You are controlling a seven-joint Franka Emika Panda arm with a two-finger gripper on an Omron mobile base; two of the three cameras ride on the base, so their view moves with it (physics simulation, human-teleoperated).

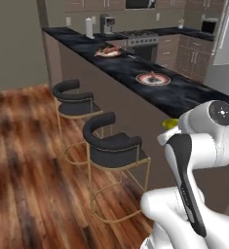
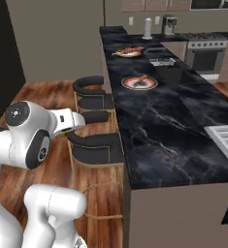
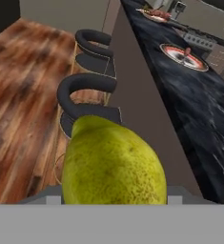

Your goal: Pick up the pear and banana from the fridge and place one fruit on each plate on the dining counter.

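My gripper (image 1: pixel 169 128) is shut on the yellow-green pear (image 3: pixel 113 164), which bulks large at the bottom of the hand view and hides the fingertips. From the left base view only a sliver of the pear (image 1: pixel 170 123) shows beside the wrist, below the edge of the black marble dining counter (image 1: pixel 194 92). Two round white plates stand on that counter: a near plate (image 1: pixel 153 78) (image 2: pixel 139 82) (image 3: pixel 184 56) and a far plate (image 1: pixel 107 52) (image 2: pixel 128 51) (image 3: pixel 156 15). The hand hangs over the stools, short of the counter's taupe side. The banana is out of view. The fridge (image 1: pixel 227 48) shows at the far right.
Two black stools with gold legs (image 1: pixel 113 141) (image 1: pixel 74 99) stand against the counter's side, over a wooden floor. A white slatted rack stands on the counter's near right part. Stove (image 2: pixel 207 48) and cabinets line the back wall.
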